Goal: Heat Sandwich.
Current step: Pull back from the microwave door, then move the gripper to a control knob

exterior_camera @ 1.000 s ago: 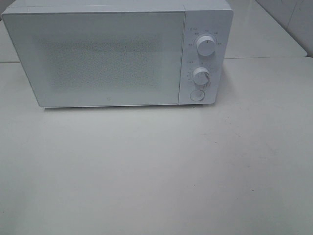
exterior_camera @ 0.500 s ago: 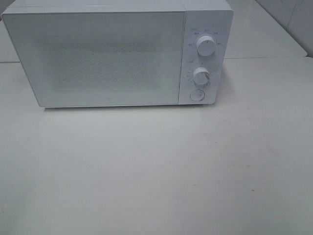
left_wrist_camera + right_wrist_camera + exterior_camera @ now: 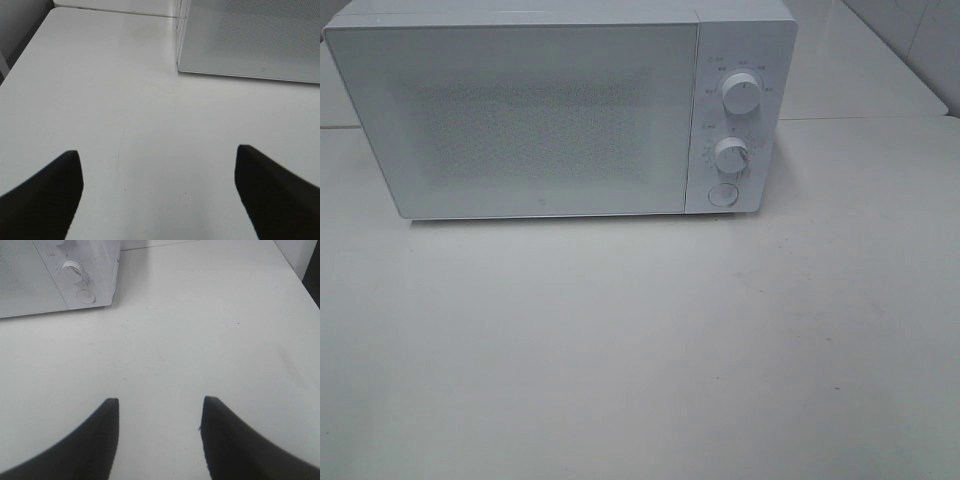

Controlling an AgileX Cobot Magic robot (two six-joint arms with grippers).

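A white microwave (image 3: 560, 110) stands at the back of the table with its door (image 3: 515, 120) shut; two knobs and a round button sit on its right panel (image 3: 738, 120). The sandwich is out of view. Neither arm shows in the exterior high view. In the left wrist view my left gripper (image 3: 157, 155) is open wide over bare table, short of the microwave's (image 3: 250, 40) front left corner. In the right wrist view my right gripper (image 3: 160, 402) is open with nothing between its fingers, the microwave's control panel (image 3: 80, 277) lying beyond it.
The white table (image 3: 640, 350) stretches in front of the microwave. A seam joins it to another table surface behind (image 3: 860, 70). The table's edge and a dark gap show in the right wrist view (image 3: 312, 270).
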